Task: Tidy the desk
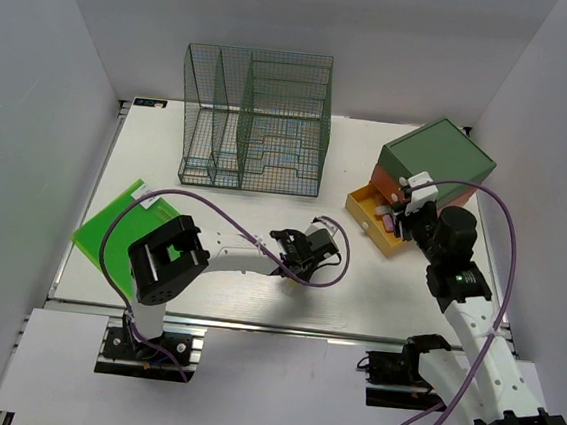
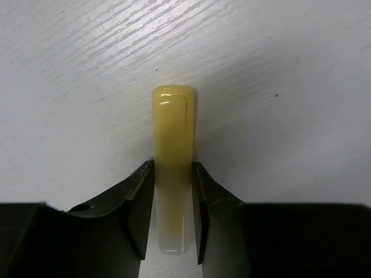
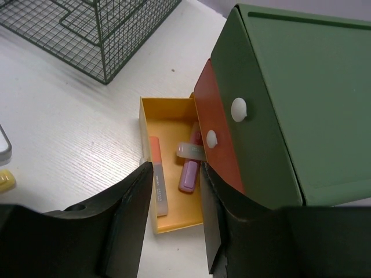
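Observation:
The white desk [image 1: 214, 201] carries everything. My left gripper [image 1: 312, 247] is low over the middle of the desk. In the left wrist view its two fingers press both sides of a yellow highlighter [image 2: 173, 121], so the left gripper [image 2: 173, 164] is shut on it. The highlighter's yellow cap points away from the wrist, close above the desk [image 2: 278, 69]. My right gripper [image 1: 404, 209] hangs open and empty [image 3: 177, 168] over the pulled-out yellow drawer [image 3: 168, 116]. The drawer holds an orange highlighter [image 3: 156, 174], a purple one [image 3: 188, 176] and a pale one [image 3: 190, 150].
A green-topped drawer box [image 1: 439, 159] with an orange front [image 3: 217, 130] stands at the right. A green wire-mesh rack [image 1: 257, 120] stands at the back, also visible in the right wrist view [image 3: 98, 29]. A green folder [image 1: 122, 219] lies at the left edge.

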